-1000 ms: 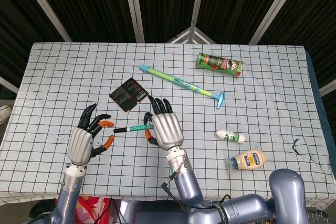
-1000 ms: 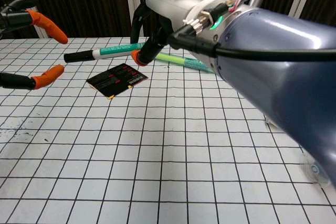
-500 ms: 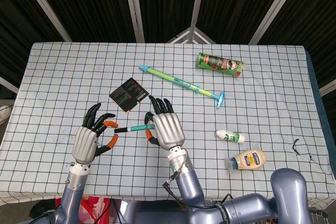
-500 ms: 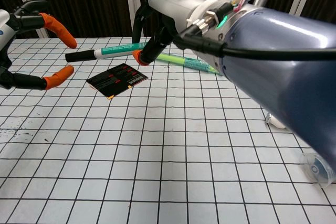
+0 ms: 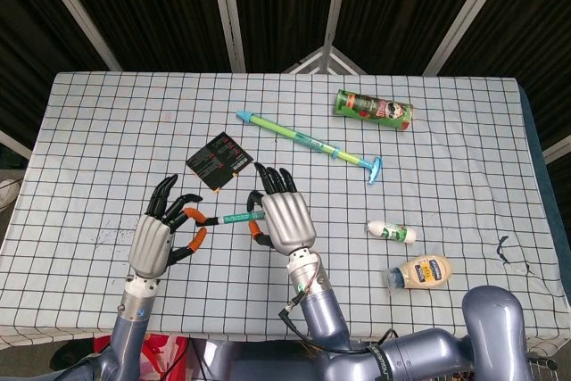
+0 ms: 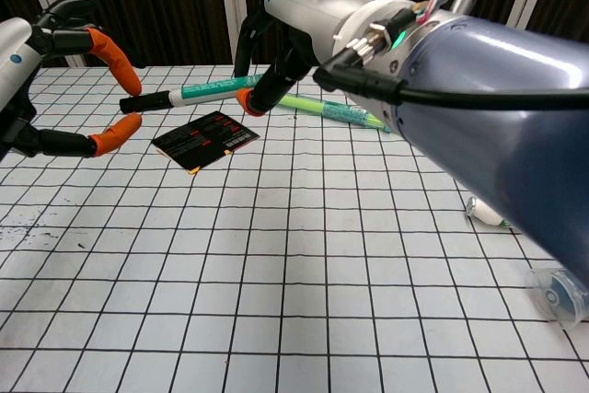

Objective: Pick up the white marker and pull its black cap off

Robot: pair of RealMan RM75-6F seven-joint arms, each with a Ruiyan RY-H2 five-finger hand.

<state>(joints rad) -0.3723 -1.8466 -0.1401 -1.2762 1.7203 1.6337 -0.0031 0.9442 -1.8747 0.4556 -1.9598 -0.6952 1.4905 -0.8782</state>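
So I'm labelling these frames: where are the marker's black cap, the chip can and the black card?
black cap (image 6: pixel 145 101), chest view, middle of the cap.
chip can (image 5: pixel 375 111), head view, middle of its green side.
black card (image 6: pixel 204 141), chest view, centre of its face.

A white tablecloth is showing a black grid. The right hand, silver with black fingers and orange tips, is gripping the white marker, which is wearing a teal label and a black cap. The left hand is showing the same silver, black and orange. Beyond the right hand are lying a black card with red print and a green stick with blue ends; further off, a green can
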